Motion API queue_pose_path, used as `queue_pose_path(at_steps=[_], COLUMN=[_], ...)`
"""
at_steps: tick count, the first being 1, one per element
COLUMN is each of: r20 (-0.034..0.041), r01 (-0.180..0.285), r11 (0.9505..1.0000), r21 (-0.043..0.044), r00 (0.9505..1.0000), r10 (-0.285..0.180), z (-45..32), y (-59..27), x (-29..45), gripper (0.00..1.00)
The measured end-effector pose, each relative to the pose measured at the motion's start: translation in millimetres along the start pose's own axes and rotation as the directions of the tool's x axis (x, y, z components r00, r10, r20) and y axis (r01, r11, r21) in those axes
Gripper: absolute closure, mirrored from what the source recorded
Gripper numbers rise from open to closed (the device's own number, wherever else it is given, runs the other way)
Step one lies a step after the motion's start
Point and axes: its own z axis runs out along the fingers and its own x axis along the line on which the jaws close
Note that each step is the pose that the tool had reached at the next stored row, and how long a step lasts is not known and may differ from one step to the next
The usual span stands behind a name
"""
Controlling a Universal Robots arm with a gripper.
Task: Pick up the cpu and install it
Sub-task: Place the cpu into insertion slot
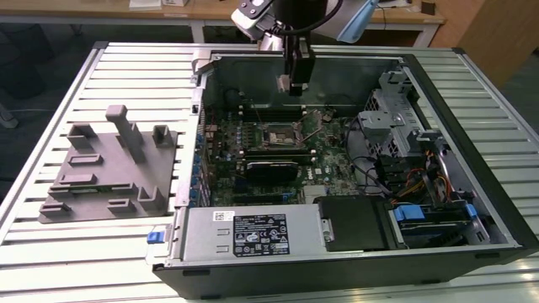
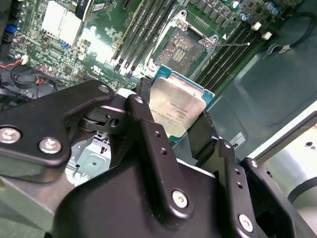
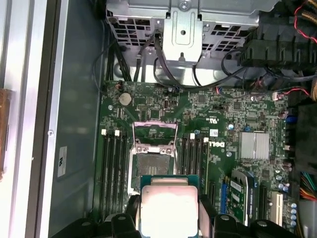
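The cpu (image 3: 168, 204), a flat square chip with a shiny silver top and a thin green rim, is held by its two side edges in my gripper (image 3: 168, 214), which is shut on it. In the second wrist view the cpu (image 2: 176, 108) sits between the black fingers (image 2: 144, 101), and the bare motherboard socket (image 2: 184, 47) lies beyond it with its metal frame lifted. The same socket (image 3: 152, 166) shows just past the chip in the first wrist view. In the exterior view my gripper (image 1: 295, 82) hangs inside the open computer case, above the board and behind the socket (image 1: 276, 134).
The case walls (image 1: 202, 95) enclose the board. Memory slots (image 3: 113, 163) flank the socket. A drive cage (image 1: 392, 126) with cables stands at the exterior view's right, and a power supply (image 1: 252, 230) sits at the front. A grey fixture block (image 1: 110, 170) rests on the slatted table.
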Motion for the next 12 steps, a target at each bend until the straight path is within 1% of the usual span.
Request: queue_pose_path(at_steps=[9,12], r20=[0.0,-0.0003], r01=[0.004,0.007], r11=[1.0,1.0], r21=[-0.0011,-0.0015], r00=[1.0,1.0], r10=[-0.004,-0.007], z=[9.7,14.2], y=[-0.4,-0.7], x=[1.2,2.3], gripper=[0.46,0.46])
